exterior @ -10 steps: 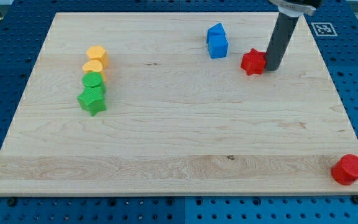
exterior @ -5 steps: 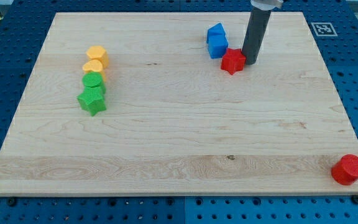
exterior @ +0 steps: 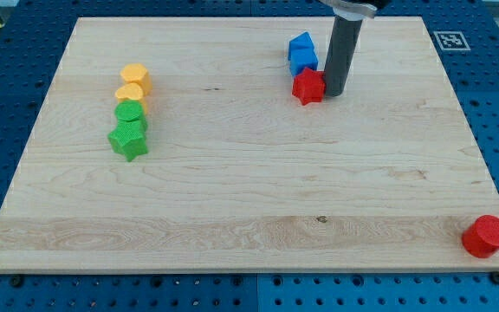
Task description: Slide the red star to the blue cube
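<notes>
Pressed against the red star's (exterior: pixel 308 86) right side, my tip (exterior: pixel 333 92) was a bare rod tool with nothing to open or clamp. That star lay on the worktop (exterior: pixel 249 199), touching the blue cube's (exterior: pixel 302 60) lower edge, so I judged the push nearly complete; only a slight nudge remained. My rod stood almost upright.

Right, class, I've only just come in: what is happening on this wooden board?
A robot arm's dark rod is pushing the red star block across the wooden board. My tip sits against the star's right side in the view. The star now touches, or nearly touches, the lower blue cube, with another blue block just above. The yellow, green and round red blocks lie apart from them.
</notes>
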Available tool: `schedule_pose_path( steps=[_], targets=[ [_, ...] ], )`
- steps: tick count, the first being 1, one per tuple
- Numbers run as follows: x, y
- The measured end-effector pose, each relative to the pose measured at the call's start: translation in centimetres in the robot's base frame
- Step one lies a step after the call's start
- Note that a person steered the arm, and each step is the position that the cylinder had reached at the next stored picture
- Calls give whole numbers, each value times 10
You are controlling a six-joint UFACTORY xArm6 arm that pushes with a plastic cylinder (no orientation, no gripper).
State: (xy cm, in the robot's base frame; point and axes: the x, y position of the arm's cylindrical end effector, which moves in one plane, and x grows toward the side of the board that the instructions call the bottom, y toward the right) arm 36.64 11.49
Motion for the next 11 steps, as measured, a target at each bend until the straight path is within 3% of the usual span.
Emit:
schedule_pose_path(
  steps=[2,5,7,8,10,11],
  targets=[
    [25,21],
    [25,-26],
    [50,-46],
    [39,-82],
    [-21,-87],
    [-17,-80]
  ],
)
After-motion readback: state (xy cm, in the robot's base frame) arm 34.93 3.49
